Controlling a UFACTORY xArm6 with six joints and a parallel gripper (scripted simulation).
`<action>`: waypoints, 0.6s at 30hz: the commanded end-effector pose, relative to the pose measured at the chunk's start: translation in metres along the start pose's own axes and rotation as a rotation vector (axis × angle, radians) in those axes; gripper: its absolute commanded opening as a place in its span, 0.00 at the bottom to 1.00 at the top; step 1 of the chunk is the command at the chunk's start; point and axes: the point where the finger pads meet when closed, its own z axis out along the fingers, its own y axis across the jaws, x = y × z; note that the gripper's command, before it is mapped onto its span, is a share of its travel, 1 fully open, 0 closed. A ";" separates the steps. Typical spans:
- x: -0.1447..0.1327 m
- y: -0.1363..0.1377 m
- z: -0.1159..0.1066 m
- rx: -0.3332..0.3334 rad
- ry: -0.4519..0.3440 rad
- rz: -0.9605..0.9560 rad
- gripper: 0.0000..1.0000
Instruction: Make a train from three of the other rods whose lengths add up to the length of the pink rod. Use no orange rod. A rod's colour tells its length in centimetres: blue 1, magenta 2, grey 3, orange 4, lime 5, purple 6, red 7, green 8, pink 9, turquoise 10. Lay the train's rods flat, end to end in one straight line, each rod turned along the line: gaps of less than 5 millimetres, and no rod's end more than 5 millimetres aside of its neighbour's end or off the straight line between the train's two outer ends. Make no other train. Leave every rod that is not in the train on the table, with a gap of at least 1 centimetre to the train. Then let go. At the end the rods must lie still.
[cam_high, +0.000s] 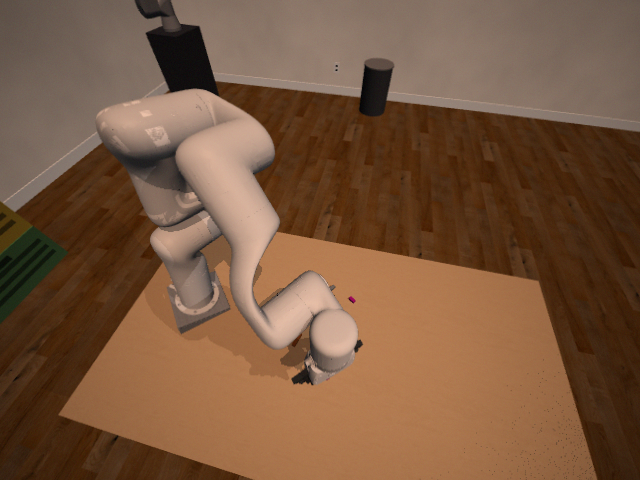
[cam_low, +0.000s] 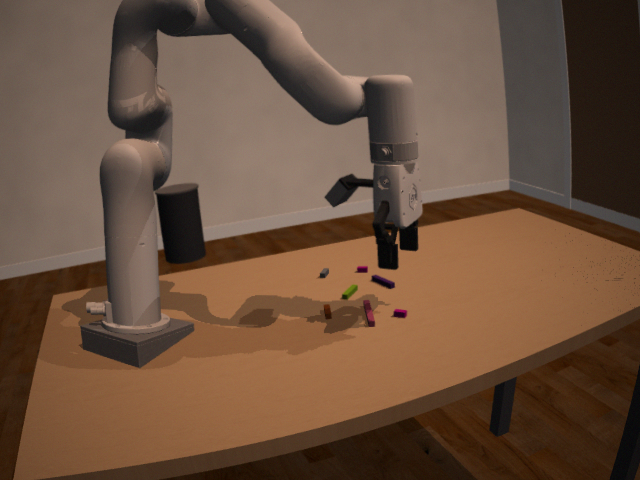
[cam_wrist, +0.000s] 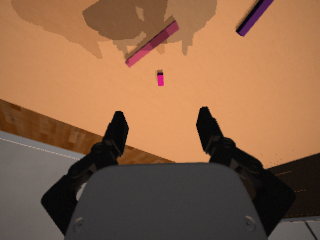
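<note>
Two magenta rods, well apart.

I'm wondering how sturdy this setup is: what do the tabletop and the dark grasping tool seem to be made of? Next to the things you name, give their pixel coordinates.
The tabletop (cam_high: 439, 372) (cam_low: 248, 392) (cam_wrist: 65, 85): probably wood or laminate, matte, judging by its even tan colour and faint grain.

The tool (cam_low: 398, 253) (cam_wrist: 161, 117): fingers perhaps plastic or coated metal, matte black with little shine.
</note>
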 end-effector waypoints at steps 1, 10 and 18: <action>-0.001 0.001 -0.002 -0.002 -0.004 0.000 1.00; -0.001 0.001 -0.002 -0.002 -0.004 0.000 1.00; -0.001 0.002 -0.001 -0.002 -0.004 -0.026 1.00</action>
